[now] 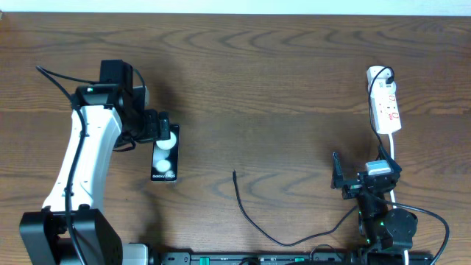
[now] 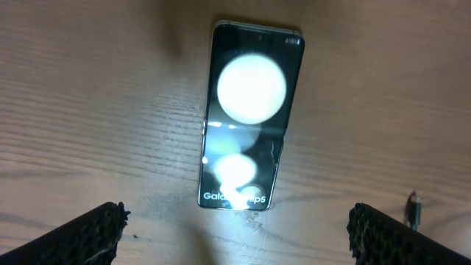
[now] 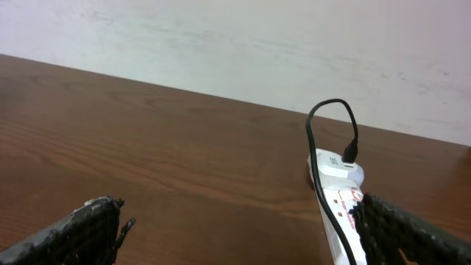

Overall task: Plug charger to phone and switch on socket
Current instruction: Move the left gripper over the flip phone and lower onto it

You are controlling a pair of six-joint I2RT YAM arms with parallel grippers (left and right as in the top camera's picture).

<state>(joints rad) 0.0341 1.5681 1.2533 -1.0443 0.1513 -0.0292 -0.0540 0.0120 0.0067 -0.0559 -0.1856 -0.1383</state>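
Dark brown wood makes up the table (image 1: 280,81), and the phone (image 1: 165,158) lies flat on it, face up, out at 9 o'clock. The left arm (image 1: 81,147) rises from 7 o'clock, reaches away to 10 o'clock, then turns in with its wrist bent down by the phone's far end. The left gripper (image 1: 163,131) hangs there spread wide, holding nothing. The charger (image 1: 254,221) curls loose from 6 o'clock, its tip near the middle and well apart from the phone. The socket (image 1: 384,103) sits at 2 o'clock with a black lead plugged into its far end. The right arm (image 1: 383,213) is folded low at 5 o'clock, and the right gripper (image 1: 359,175) gapes empty.
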